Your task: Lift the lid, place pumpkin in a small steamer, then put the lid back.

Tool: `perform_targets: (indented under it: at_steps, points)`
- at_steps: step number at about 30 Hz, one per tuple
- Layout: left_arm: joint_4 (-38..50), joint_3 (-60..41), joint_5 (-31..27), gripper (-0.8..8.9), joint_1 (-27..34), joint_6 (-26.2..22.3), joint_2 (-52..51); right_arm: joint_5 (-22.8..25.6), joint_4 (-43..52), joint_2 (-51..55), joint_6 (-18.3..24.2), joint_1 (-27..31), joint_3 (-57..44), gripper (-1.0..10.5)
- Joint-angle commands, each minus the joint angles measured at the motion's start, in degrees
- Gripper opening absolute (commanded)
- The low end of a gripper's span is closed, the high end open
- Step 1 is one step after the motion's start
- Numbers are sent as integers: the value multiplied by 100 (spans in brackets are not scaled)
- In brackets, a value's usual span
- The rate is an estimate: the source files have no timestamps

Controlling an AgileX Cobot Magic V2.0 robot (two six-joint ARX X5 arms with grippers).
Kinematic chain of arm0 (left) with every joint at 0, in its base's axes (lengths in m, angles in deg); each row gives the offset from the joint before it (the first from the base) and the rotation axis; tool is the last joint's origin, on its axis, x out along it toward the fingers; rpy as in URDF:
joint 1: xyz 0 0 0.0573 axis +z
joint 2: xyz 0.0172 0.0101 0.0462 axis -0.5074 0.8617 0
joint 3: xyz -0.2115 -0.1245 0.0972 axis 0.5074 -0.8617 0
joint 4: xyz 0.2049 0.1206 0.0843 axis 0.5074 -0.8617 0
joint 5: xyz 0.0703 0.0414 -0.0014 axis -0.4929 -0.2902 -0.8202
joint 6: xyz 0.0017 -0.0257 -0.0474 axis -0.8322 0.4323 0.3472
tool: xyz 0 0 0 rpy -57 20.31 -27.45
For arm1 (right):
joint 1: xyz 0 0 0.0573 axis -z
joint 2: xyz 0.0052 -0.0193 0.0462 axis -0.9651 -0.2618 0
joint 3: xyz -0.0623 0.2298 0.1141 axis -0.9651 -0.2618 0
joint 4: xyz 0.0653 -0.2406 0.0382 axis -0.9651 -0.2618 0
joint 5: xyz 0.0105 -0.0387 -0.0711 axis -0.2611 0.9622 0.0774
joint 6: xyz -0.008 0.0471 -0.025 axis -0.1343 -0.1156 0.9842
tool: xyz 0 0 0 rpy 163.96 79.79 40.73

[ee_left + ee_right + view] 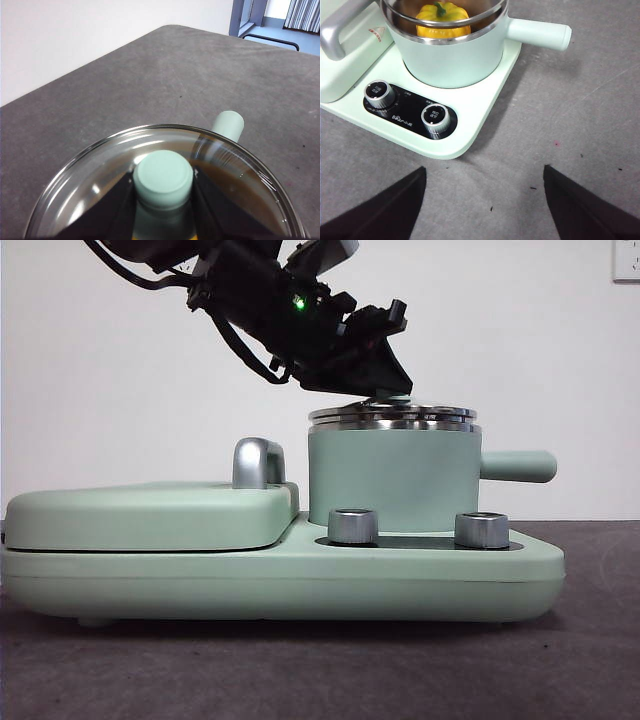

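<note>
Between the left gripper's (163, 187) clamped jaws, the lid (100, 175) could be dragged askew (released unevenly) off the small steamer (392, 480).

Plain white wall (120, 390) stood behind a dark grey table (165, 75); window frame (247, 15) and curtains (302, 15) showed upper right.
</note>
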Motion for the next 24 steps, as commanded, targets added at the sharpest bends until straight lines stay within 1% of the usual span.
perform_targets:
  at_steps: [1,4,13,19,24]
  points:
    - [177,109,28,10,-59,7,61,48,37,-7,-59,-46,28,360]
    - [68,109,50,10,-63,63,61,151,39,-7,-48,-46,28,360]
    - [-120,109,70,10,-70,107,61,155,46,-7,-50,-46,28,360]
    - [-293,109,70,10,-181,114,59,175,87,-9,-50,-46,28,360]
    - [-450,109,0,10,-122,81,-101,175,87,-11,-52,-46,28,360]
